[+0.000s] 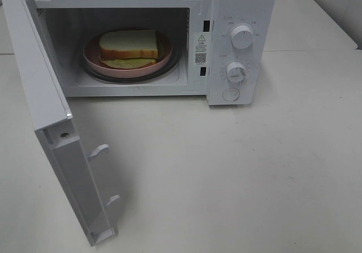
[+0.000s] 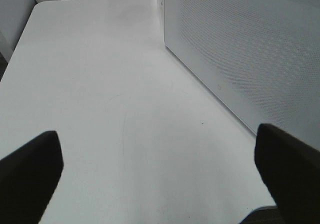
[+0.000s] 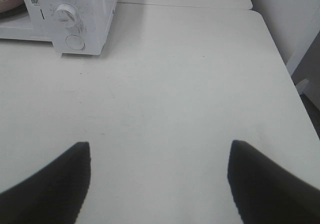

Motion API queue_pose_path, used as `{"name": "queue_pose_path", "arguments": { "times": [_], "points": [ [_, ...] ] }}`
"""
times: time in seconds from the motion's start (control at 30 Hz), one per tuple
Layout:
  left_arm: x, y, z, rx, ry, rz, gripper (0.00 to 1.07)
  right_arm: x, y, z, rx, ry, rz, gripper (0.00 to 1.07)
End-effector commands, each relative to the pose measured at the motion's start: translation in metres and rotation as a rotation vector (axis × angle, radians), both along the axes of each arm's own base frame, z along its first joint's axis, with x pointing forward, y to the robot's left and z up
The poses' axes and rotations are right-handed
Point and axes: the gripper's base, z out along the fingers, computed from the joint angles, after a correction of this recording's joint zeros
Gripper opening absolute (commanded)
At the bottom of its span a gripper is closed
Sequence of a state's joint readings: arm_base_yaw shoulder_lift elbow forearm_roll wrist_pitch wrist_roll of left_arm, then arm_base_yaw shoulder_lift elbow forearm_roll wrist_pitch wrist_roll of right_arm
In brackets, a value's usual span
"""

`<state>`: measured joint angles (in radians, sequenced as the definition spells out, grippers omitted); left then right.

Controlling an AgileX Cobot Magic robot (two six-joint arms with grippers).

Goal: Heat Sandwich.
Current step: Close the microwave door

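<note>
- Okay, bench (image 1: 237,179): white, smooth, matte, with a seam between two tabletops behind the oven.
- Microwave (image 1: 257,15): white boxy shell at the back of the bench, cavity open.
- Door (image 1: 39,89): swung fully out on the oven's left side, with two white latch hooks on its free edge. Left wrist view shows a fine dotted mesh on its panel.
- Left hand (image 2: 157,156): dark fingers spread wide over bare bench beside the door, gripping nothing.
- Right hand (image 3: 160,151): dark fingers spread wide over bare bench, well apart from the oven front, gripping nothing.
- Plate (image 1: 90,55): round, pink, on the glass turntable inside the cavity.
- Sandwich (image 1: 129,42): on the plate inside the oven. Square white bread, tan crust, pale green filling showing at the front edge.
- Upper knob (image 1: 242,37), lower knob (image 1: 236,72) and round button (image 1: 231,94): white, stacked on the right-hand panel. Dial print too small to read.
- Sticker (image 1: 201,48): on the cavity's right frame, with a warning triangle and a QR code. Text unreadable.
</note>
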<state>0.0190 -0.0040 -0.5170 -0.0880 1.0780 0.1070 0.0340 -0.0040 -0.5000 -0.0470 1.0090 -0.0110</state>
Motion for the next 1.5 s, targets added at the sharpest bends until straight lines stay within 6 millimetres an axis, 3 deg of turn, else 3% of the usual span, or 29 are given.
{"name": "queue_pose_path", "arguments": {
  "times": [0.03, 0.2, 0.27, 0.47, 0.5, 0.6, 0.67, 0.9, 1.0, 1.23, 1.5],
  "points": [
    [-0.001, 0.001, 0.001, -0.009, -0.019, 0.02, 1.0, -0.003, 0.0, 0.0, 0.014, -0.035, -0.009, 0.74],
    [-0.001, 0.002, 0.002, -0.022, -0.023, 0.034, 0.98, -0.003, 0.0, 0.0, 0.014, -0.035, -0.009, 0.74],
    [0.002, 0.002, 0.011, -0.036, -0.054, 0.046, 0.95, -0.003, 0.0, 0.0, 0.014, -0.035, -0.009, 0.74],
    [0.027, 0.003, 0.023, -0.032, -0.061, 0.053, 0.82, -0.003, 0.0, 0.0, 0.014, -0.035, -0.009, 0.74],
    [0.039, 0.004, 0.024, -0.033, -0.03, 0.055, 0.74, -0.003, 0.0, 0.0, 0.014, -0.035, -0.009, 0.74],
    [0.051, 0.004, 0.024, -0.034, -0.004, 0.057, 0.66, -0.003, 0.0, 0.0, 0.014, -0.035, -0.009, 0.74],
    [0.069, 0.005, 0.024, -0.036, 0.033, 0.061, 0.51, -0.003, 0.0, 0.0, 0.014, -0.035, -0.009, 0.74],
    [0.102, 0.006, 0.019, -0.038, 0.1, 0.067, 0.29, -0.003, 0.0, 0.0, 0.014, -0.035, -0.009, 0.74],
    [0.124, 0.006, 0.011, -0.047, 0.141, 0.072, 0.02, -0.003, 0.0, 0.0, 0.014, -0.035, -0.009, 0.74],
    [0.155, 0.007, -0.016, -0.107, 0.076, 0.102, 0.0, -0.003, 0.0, 0.0, 0.014, -0.035, -0.009, 0.74],
    [0.173, 0.011, -0.038, -0.114, -0.078, 0.147, 0.0, -0.003, 0.0, 0.0, 0.014, -0.035, -0.009, 0.74]
  ]
}}
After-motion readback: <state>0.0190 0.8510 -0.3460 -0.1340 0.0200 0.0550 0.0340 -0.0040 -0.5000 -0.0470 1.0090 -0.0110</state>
